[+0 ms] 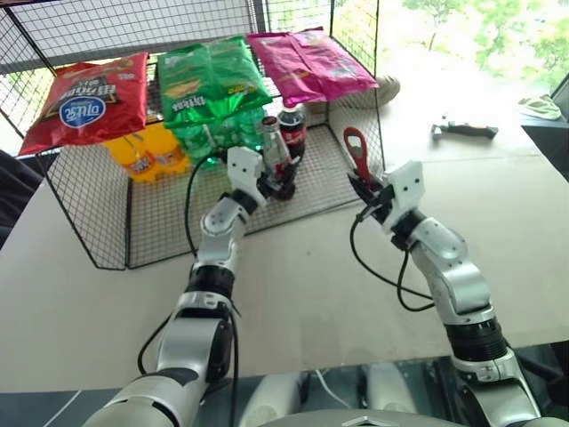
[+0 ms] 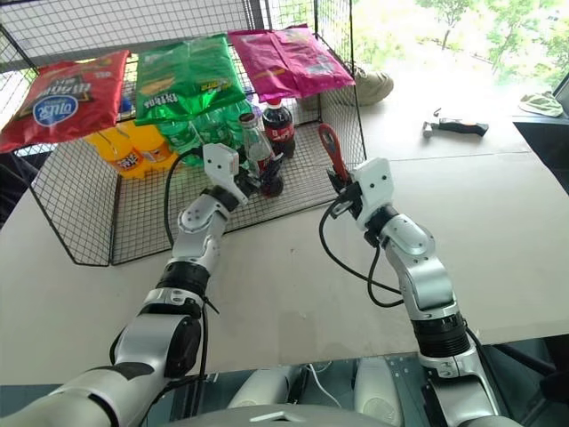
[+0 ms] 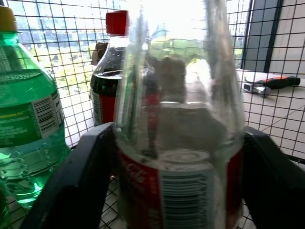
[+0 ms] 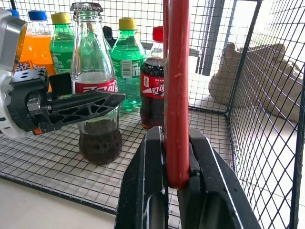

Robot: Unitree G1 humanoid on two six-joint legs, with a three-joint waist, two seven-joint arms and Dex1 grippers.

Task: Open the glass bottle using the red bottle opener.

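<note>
**Grabbing the bottle, opener's ready**

Head view: we've got the left gripper (image 1: 283, 181) around the glass bottle (image 1: 271, 147) on the wire rack (image 1: 142, 236); the cap's still on.

Left wrist: fingers (image 3: 71, 176) spread either side of the label; can't tell if they're touching.

Right wrist: fingers (image 4: 147, 186) pinch the red bottle opener (image 4: 177, 90) upright. Next we'd need a firm squeeze, then hook the cap.

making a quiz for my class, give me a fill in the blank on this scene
1. The right end effector is shut on the red ____.
2. The glass bottle stands between the fingers of the ____ end effector.
3. The glass bottle wears a metal ____ on top.
4. The bottles stand inside a wire ____.

Missing: bottle opener; left; cap; cage
</note>
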